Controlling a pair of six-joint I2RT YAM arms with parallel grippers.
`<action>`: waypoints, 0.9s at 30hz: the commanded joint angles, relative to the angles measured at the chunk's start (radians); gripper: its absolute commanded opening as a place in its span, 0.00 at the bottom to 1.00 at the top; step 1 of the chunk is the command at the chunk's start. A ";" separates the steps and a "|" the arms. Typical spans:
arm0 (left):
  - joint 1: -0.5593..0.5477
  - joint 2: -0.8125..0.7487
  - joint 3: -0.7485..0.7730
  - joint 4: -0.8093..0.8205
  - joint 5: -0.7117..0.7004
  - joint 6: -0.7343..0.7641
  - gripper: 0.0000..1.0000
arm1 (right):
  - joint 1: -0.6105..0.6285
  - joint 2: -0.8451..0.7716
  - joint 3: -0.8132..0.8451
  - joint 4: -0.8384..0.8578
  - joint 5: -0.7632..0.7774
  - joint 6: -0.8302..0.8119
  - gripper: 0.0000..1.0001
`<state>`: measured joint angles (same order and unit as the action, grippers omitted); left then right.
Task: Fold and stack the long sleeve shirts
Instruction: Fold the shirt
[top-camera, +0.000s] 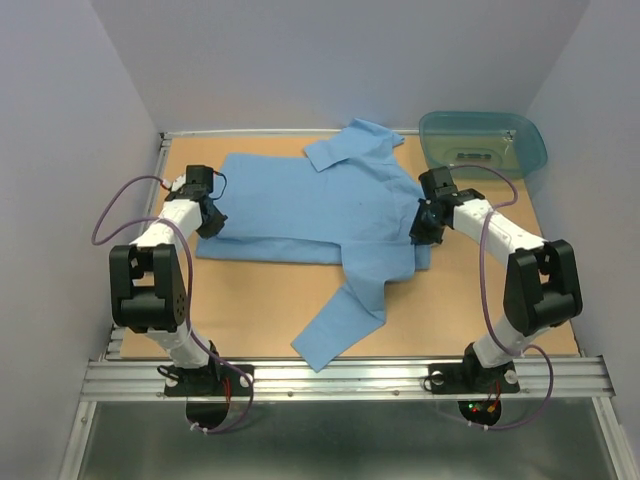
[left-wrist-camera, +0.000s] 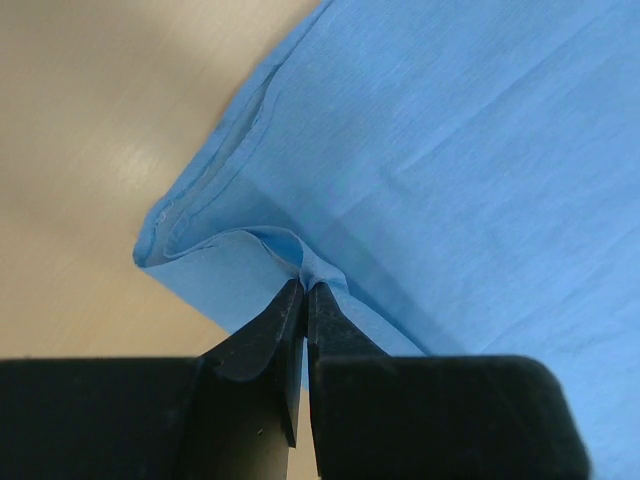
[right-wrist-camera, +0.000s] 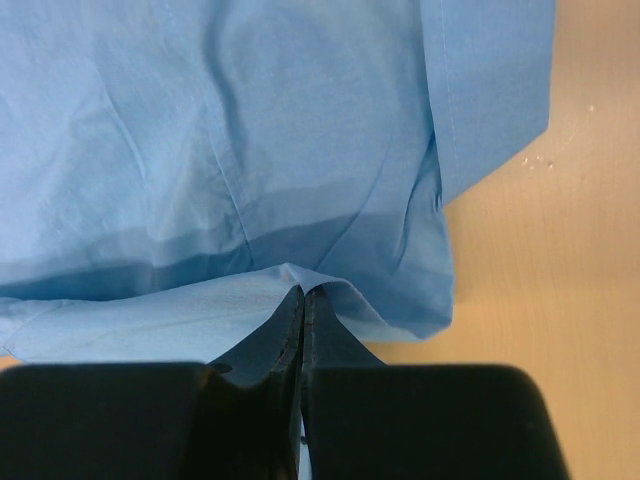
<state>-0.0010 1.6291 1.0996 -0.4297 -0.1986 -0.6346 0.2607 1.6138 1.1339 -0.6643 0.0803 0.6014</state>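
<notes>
Now my left jaws are closed on a fold at the left edge of the blue shirt (top-camera: 330, 205), and my right jaws pinch its right edge. It lies spread on the bench (top-camera: 260, 300), one sleeve (top-camera: 340, 320) trailing toward me. A teal tub (top-camera: 482, 142) stands apart at the far right corner.

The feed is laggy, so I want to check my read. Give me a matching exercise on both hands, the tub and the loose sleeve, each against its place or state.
1. left hand
2. right hand
3. tub
4. sleeve

a. far right corner of the table
b. shut on the right edge of the shirt
c. trailing toward the near edge
d. shut on the shirt's folded left corner

Pairs: 1-d, 2-b, 3-a, 4-c
</notes>
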 joint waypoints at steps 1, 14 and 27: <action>0.003 0.026 0.066 0.019 -0.079 0.026 0.15 | -0.018 0.017 0.082 0.023 0.064 -0.029 0.01; 0.004 0.081 0.072 0.075 -0.096 0.007 0.18 | -0.023 0.127 0.167 0.034 0.073 -0.049 0.01; 0.003 0.078 0.066 0.129 -0.122 -0.005 0.29 | -0.026 0.215 0.250 0.055 0.105 -0.081 0.03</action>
<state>-0.0040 1.7241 1.1366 -0.3252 -0.2775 -0.6334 0.2436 1.8191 1.2980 -0.6426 0.1448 0.5461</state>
